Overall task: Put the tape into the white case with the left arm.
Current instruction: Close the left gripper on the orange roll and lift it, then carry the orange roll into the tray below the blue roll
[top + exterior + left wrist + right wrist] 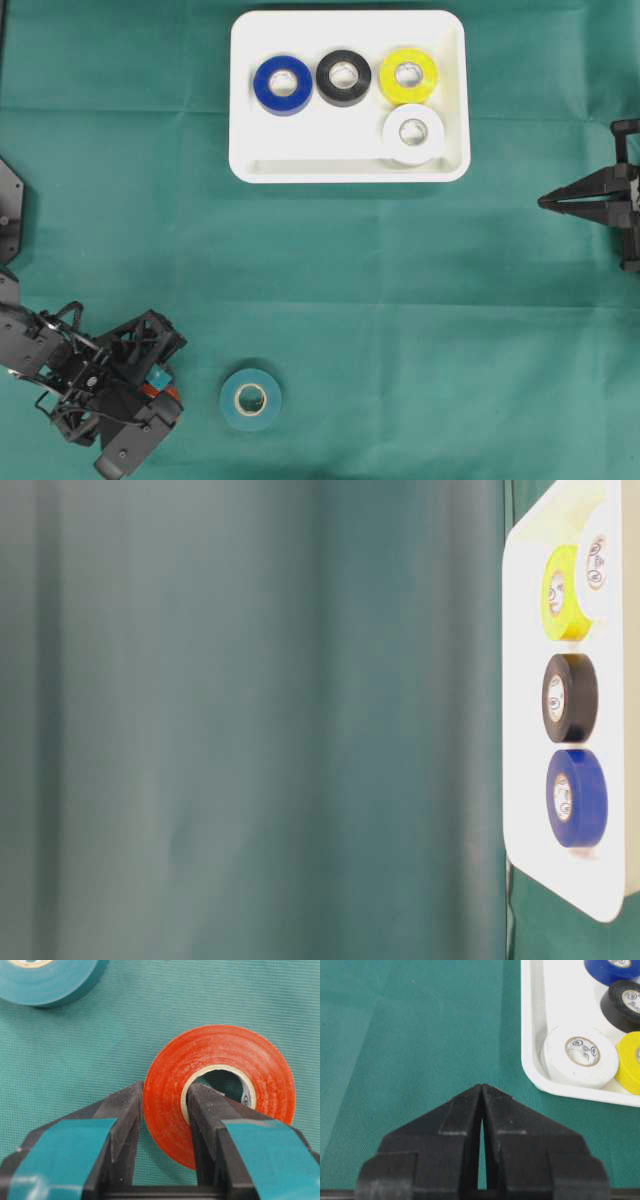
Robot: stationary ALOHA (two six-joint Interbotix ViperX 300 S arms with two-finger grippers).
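In the left wrist view an orange-red tape [250,1055] lies flat on the green cloth. My left gripper [167,1087] is shut on its wall, one teal-striped finger outside and the other inside the core hole. Overhead, that gripper [165,385] sits at the bottom left and only a sliver of the orange tape [170,393] shows under it. The white case [340,170] stands at the top centre, far from it. My right gripper [545,201] rests at the right edge, shut and holding nothing [482,1086].
A teal tape [250,399] lies flat just right of the left gripper, also at the top left of the wrist view [50,980]. Blue [282,84], black [343,77], yellow [408,75] and white [413,133] tapes sit in the case.
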